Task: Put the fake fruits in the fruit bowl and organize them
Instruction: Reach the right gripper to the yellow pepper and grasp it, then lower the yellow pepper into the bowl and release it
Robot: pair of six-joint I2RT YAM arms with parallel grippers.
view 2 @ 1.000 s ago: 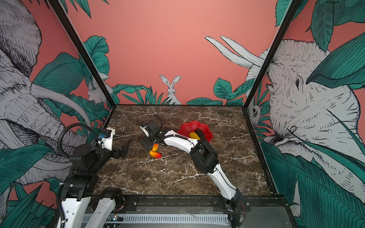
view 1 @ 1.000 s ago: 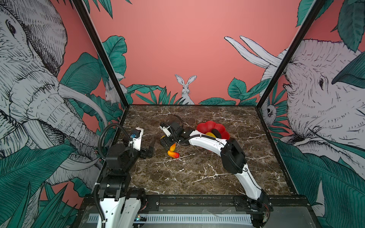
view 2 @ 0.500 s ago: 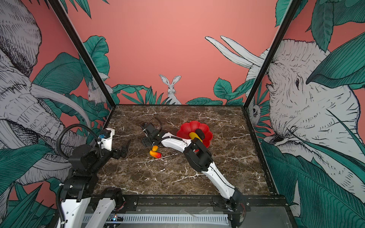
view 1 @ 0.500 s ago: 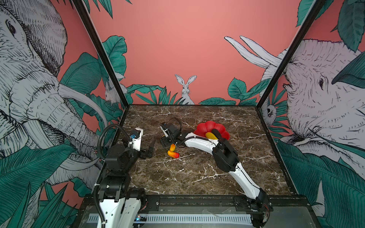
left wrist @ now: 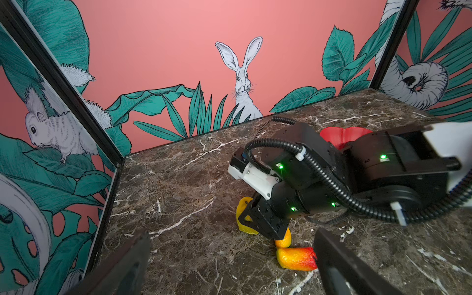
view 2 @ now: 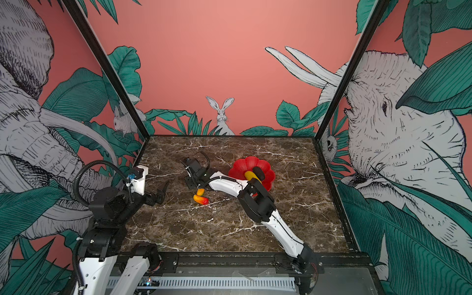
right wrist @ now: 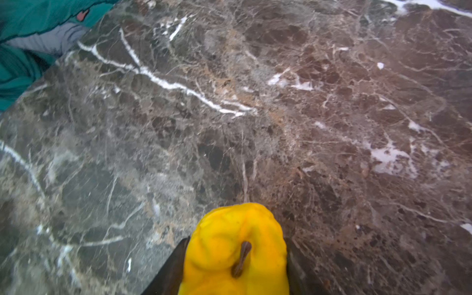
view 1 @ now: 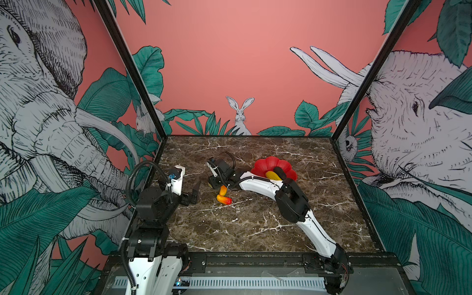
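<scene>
The red fruit bowl (view 1: 268, 164) (view 2: 249, 163) (left wrist: 339, 135) sits mid-table, holding a yellow oblong fruit (view 1: 272, 175) (view 2: 251, 175) and a black oval one (view 1: 280, 173) (view 2: 259, 173). Left of it my right gripper (view 1: 213, 182) (view 2: 190, 182) (right wrist: 237, 240) is down at the table, shut on the round yellow stemmed fruit (right wrist: 237, 255) (left wrist: 242, 217). Two red-orange-yellow fruits (view 1: 224, 199) (view 2: 201, 199) (left wrist: 296, 258) lie touching just in front of it. My left gripper (view 1: 195, 190) (view 2: 163, 190) (left wrist: 231, 236) hovers open to their left, holding nothing.
The dark marble table (view 1: 255, 224) is walled in on three sides by printed panels with black corner posts (view 1: 132, 76). My right forearm (view 1: 258, 184) stretches low across the table in front of the bowl.
My right arm reached slightly further left and its jaws closed in on the round yellow fruit. The left arm and the other fruits stayed put.
</scene>
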